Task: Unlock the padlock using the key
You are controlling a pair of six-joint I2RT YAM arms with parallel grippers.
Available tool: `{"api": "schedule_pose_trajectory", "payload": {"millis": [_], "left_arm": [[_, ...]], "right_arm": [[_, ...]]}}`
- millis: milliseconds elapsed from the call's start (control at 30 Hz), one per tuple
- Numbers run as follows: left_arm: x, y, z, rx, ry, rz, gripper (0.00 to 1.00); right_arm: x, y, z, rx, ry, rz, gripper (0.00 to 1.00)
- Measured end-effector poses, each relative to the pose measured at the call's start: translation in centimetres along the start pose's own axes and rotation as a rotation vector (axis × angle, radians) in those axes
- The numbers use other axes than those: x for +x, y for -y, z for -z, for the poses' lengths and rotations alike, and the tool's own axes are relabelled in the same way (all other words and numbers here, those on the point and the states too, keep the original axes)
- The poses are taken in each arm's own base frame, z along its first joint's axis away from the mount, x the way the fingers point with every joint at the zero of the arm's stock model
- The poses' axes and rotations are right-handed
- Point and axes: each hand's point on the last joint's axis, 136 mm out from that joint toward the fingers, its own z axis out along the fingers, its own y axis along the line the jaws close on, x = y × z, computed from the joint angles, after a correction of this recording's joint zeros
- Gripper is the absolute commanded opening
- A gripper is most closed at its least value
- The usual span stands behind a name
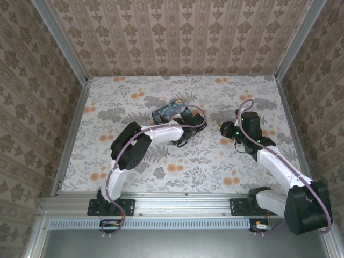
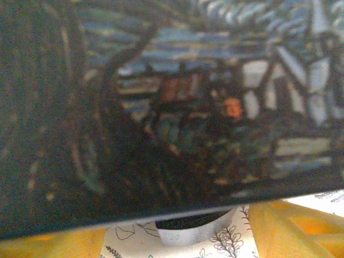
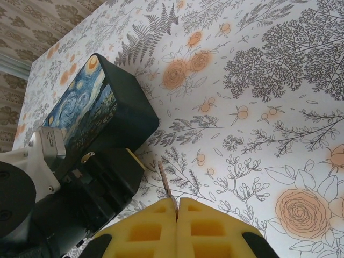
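On the table [image 1: 215, 91], black and silver padlock [image 3: 86, 115]; thin brownish key [image 3: 163, 181] nearby.

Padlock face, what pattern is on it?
The padlock shows plain black and silver, best in the left wrist view.

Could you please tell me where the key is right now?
In the right wrist view, the key pokes out of the shut right tool, low and centre, with its tip close to the box on its left.
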Motion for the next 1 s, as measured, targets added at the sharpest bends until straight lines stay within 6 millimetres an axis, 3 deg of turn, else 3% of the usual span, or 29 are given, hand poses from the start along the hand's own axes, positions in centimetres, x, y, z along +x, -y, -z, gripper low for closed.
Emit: {"api": "schedule_pose_trajectory", "payload": {"millis": [267,467,700,1000], "left_arm": [[-0.6,0.1,-0.5,-0.004,0.003,0.025,0.51],[-0.5,-0.2,-0.6,-0.016,0.0,0.014,0.33],[-0.6,-0.3,-0.5,0.011,-0.044,0.016,0.26],[-0.4,1.0,1.2,0.206,-0.279,-0.02,0.24]], "right_arm": [[0.4,-0.5,0.0,-0.032,-0.021,0.002,0.0],[1.1,-0.7,-0.4,-0.05,-0.058,0.009,0.0],[2.3,-0.8,-0.6,-0.074,-0.1,0.016,0.0],[4.5,-1.2,-0.8,-0.12,-0.181,0.028,0.0]]}}
